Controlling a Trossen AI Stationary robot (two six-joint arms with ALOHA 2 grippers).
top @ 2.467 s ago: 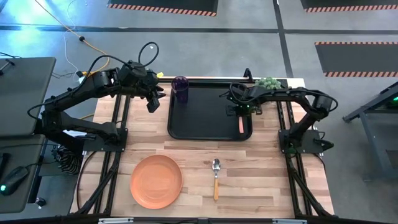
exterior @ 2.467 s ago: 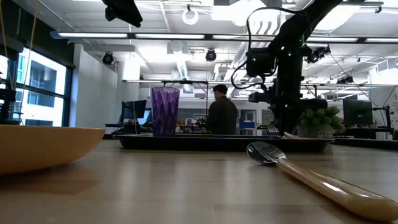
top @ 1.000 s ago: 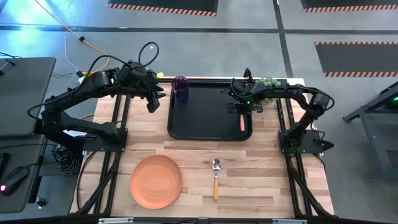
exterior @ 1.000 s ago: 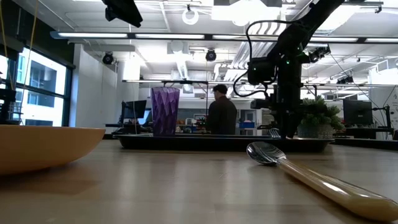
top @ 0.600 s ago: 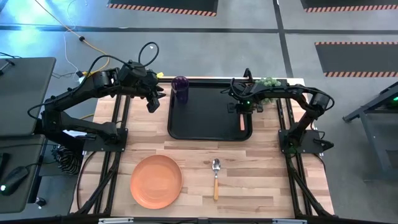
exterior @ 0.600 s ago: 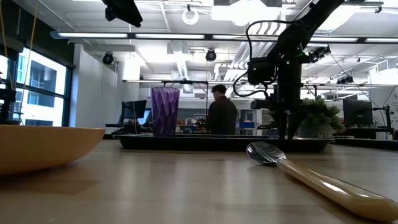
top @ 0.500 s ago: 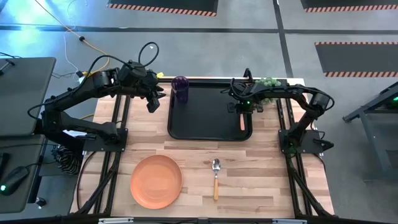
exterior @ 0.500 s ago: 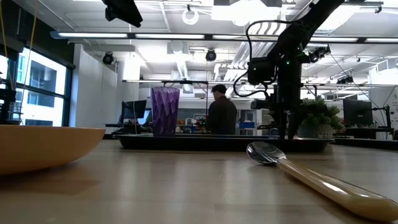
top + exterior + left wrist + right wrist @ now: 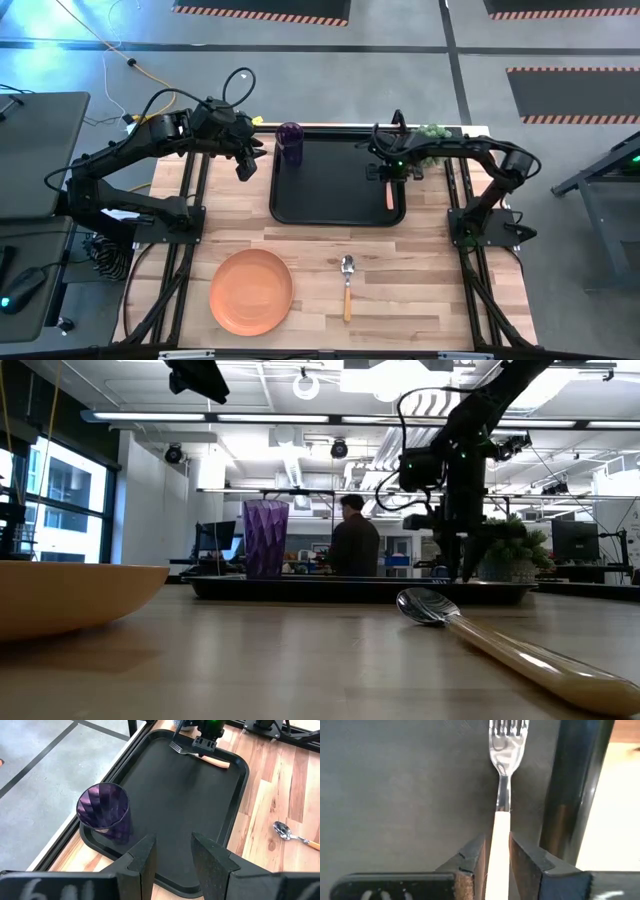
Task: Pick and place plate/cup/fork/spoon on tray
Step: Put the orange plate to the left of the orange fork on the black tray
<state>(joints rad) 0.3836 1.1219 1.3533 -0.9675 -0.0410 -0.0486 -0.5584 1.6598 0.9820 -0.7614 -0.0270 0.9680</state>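
Observation:
The fork [image 9: 505, 750] lies flat on the black tray [image 9: 330, 210] near its right rim; it also shows in the high view [image 9: 388, 198] and the left wrist view [image 9: 200, 756]. My right gripper [image 9: 385, 172] stands over it, pointing down, narrowly open, one finger on each side of the handle. The purple cup [image 9: 290, 140] stands upright in the tray's far left corner. My left gripper [image 9: 245, 160] hangs open and empty just left of the tray, beside the cup. The orange plate [image 9: 251, 291] and the spoon [image 9: 347, 285] lie on the table near its near edge. My right gripper's fingers come from above and stand across the fork's handle [image 9: 501, 845], close to its tine end. A thin dark gap shows beside one finger; whether the other finger [image 9: 525, 860] touches the handle I cannot tell. The fork lies flat on the tray.
A small green potted plant [image 9: 432, 133] stands at the table's far right corner, just behind my right arm. The tray's middle [image 9: 165, 795] is bare. A person [image 9: 357, 545] sits in the room beyond the table.
My right gripper has opened a little over the fork, which stays flat on the tray.

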